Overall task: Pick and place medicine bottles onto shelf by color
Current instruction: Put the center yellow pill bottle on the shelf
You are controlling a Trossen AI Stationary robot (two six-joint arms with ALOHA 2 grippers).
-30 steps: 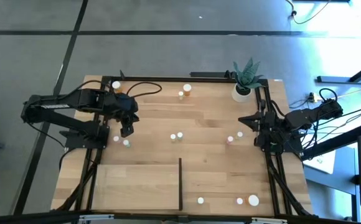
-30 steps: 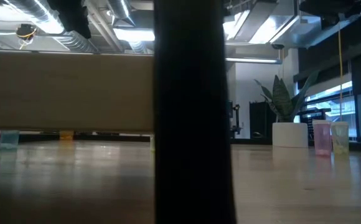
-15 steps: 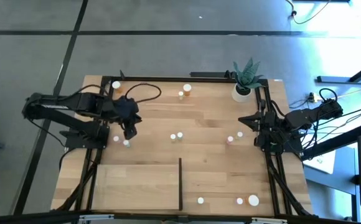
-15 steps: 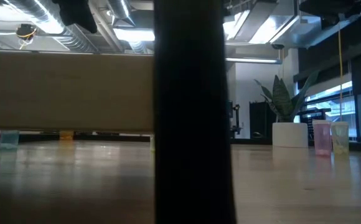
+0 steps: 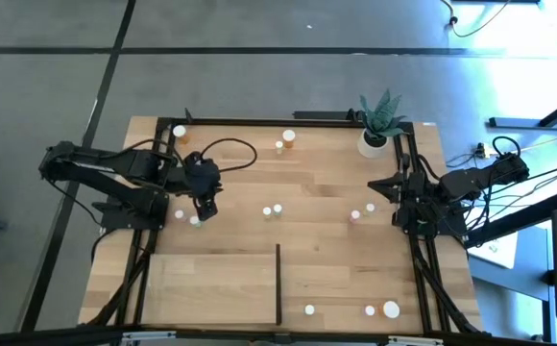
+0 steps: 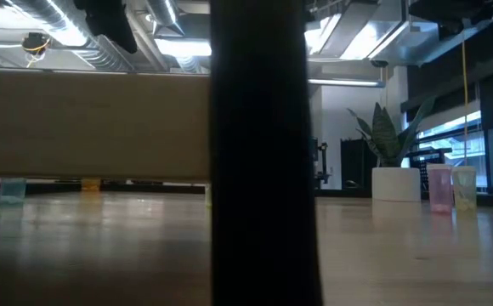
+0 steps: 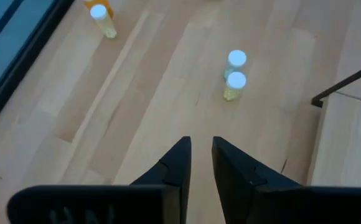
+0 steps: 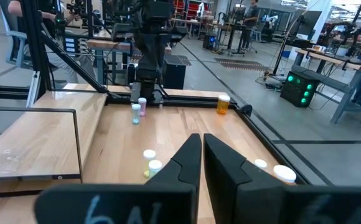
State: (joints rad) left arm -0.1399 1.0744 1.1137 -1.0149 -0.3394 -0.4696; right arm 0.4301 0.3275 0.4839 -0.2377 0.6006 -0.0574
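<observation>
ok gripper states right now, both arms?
Left gripper: slightly open, empty, above the table.
Right gripper: shut, empty, waiting at the table's right edge.

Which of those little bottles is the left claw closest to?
The pair at the table's left edge, pink bottle and green bottle, just under the left gripper; the others stand farther off.

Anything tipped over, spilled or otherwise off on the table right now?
Nothing stands out. The medicine bottles that show all seem upright and scattered across the table; the shelf lies bare and flat.

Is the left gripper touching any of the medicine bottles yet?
Apart. In the left wrist view, bare tabletop lies between the left gripper and the nearest medicine bottles, and nothing sits in the narrow gap between its fingers.
</observation>
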